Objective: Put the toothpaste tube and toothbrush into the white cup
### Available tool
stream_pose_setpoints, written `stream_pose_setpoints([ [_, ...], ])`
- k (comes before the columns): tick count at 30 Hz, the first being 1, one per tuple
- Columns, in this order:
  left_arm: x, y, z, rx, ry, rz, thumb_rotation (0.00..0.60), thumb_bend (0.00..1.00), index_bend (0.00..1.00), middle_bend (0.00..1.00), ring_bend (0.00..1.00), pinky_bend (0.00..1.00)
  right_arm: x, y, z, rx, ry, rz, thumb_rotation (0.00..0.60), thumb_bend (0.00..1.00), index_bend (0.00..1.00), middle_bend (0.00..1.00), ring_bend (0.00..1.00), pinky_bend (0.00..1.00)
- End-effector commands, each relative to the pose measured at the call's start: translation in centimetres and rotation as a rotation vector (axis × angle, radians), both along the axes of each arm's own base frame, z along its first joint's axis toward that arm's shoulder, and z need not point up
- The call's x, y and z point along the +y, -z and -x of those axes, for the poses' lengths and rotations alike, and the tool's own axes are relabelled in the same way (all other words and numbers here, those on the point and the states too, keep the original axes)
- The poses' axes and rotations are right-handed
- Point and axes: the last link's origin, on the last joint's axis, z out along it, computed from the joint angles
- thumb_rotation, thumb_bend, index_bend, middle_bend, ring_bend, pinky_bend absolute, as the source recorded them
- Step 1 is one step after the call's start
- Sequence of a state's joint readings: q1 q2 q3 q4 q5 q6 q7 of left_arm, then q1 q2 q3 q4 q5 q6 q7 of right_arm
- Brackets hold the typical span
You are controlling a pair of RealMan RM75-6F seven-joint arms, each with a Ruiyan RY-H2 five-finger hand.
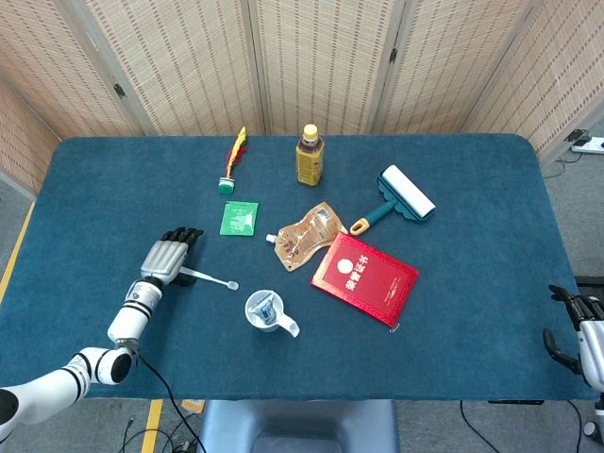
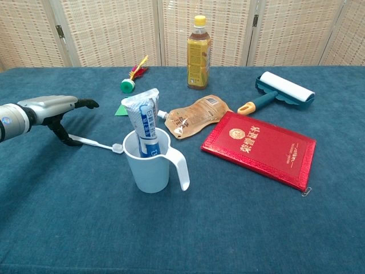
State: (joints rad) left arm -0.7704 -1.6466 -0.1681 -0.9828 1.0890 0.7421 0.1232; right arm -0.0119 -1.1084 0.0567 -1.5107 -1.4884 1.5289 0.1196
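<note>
Pinching the toothbrush [image 2: 91,142] by its handle end, the left hand [image 1: 162,259] had the brush low over the table, bristle end pointing toward the white cup [image 2: 149,165], probably so it could be tipped in next. The toothpaste tube [image 2: 144,122] was already standing in that cup. The right hand [image 1: 578,332] sat off at the table edge; couldn't tell if its fingers were curled.

Toothpaste tube [image 2: 143,117] in cup [image 2: 149,165] — toothbrush [image 2: 94,142] lying left of it.
</note>
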Motion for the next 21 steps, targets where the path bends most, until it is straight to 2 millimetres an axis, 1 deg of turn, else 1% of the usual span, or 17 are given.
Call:
stream_pose_setpoints([
  [1,0.5,0.2,-0.3,-0.016,-0.006,-0.019,0.6,0.29,0.1,0.1,0.04,0.14,0.0,0.0,0.0,0.0,0.0,0.0,0.6,0.34,0.17,0.3,0.25,0.25],
  [3,0.7,0.1,-0.4,-0.03,-0.007,-0.027,0.6,0.29,0.12,0.1,0.04,0.14,0.0,0.0,-0.1,0.001,0.0,0.001,0.6,0.34,0.17,0.3,0.25,0.25],
  [5,0.6,0.0,-0.7,-0.054,-0.003,-0.021,0.6,0.29,0.15,0.1,0.04,0.14,0.0,-0.1,-0.1,0.0,-0.001,0.003,0.6,0.34,0.17,0.3,0.25,0.25],
  [8,0.1,-0.4,-1.1,-0.072,0.028,-0.008,0.6,0.29,0.24,0.1,0.04,0.14,0.1,-0.1,-0.1,0.0,-0.001,0.006,0.6,0.34,0.17,0.3,0.25,0.25],
  [12,-0.9,-1.0,-1.4,-0.026,0.117,0.013,0.6,0.29,0.33,0.1,0.04,0.14,0.0,0.0,-0.1,0.001,-0.002,0.001,0.6,0.34,0.17,0.3,0.25,0.25],
  [17,-1.2,-1.3,-1.3,0.073,0.186,0.02,0.6,0.29,0.37,0.1,0.04,0.14,-0.1,0.0,-0.2,-0.002,-0.011,0.0,0.6,0.34,0.17,0.3,0.25,0.25],
  [21,-1.2,-1.3,-0.9,0.102,0.204,0.026,0.6,0.29,0.41,0.1,0.04,0.14,0.0,0.0,-0.2,-0.002,-0.009,0.001,0.6,0.34,0.17,0.3,0.25,0.25],
])
